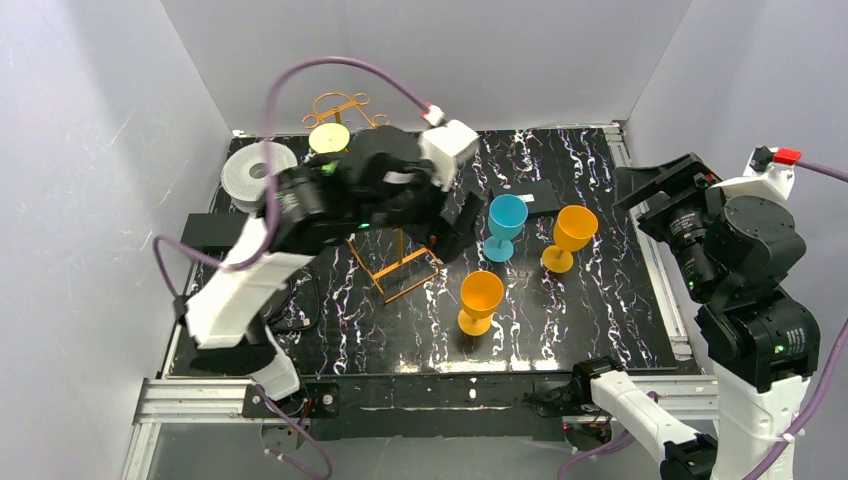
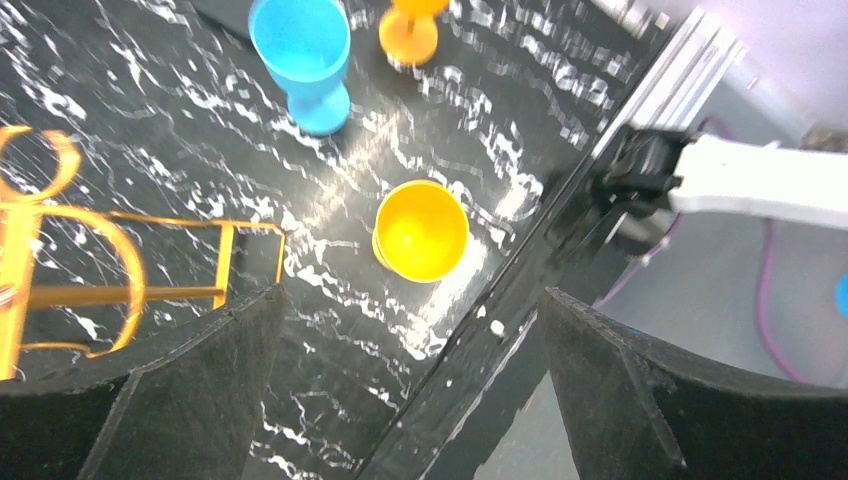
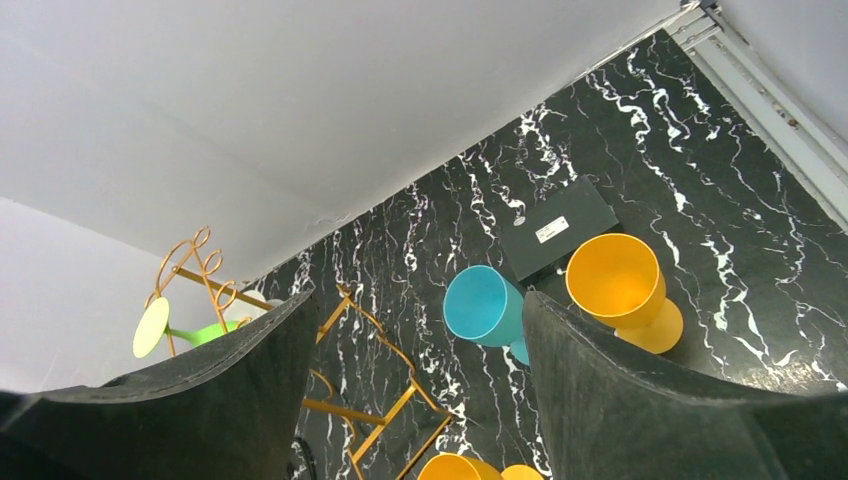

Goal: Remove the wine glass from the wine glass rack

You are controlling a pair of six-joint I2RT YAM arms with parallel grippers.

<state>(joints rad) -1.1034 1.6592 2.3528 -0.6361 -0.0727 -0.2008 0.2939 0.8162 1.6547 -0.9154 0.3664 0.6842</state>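
The orange-gold wire rack (image 1: 341, 104) stands at the back left of the black marbled table; it also shows in the left wrist view (image 2: 120, 295) and the right wrist view (image 3: 340, 411). A green wine glass (image 3: 190, 331) hangs on it, its pale base disc (image 1: 329, 138) facing up. My left gripper (image 1: 455, 232) is open and empty, to the right of the rack; its jaws (image 2: 410, 400) stand wide apart above the table. My right gripper (image 1: 657, 195) is open and empty at the far right, its jaws (image 3: 420, 400) apart.
A blue glass (image 1: 505, 225) and two orange glasses (image 1: 570, 237) (image 1: 480, 300) stand upright right of the rack. A black box (image 1: 530, 195) lies behind them. A white spool (image 1: 258, 172) sits at the back left. Walls enclose three sides.
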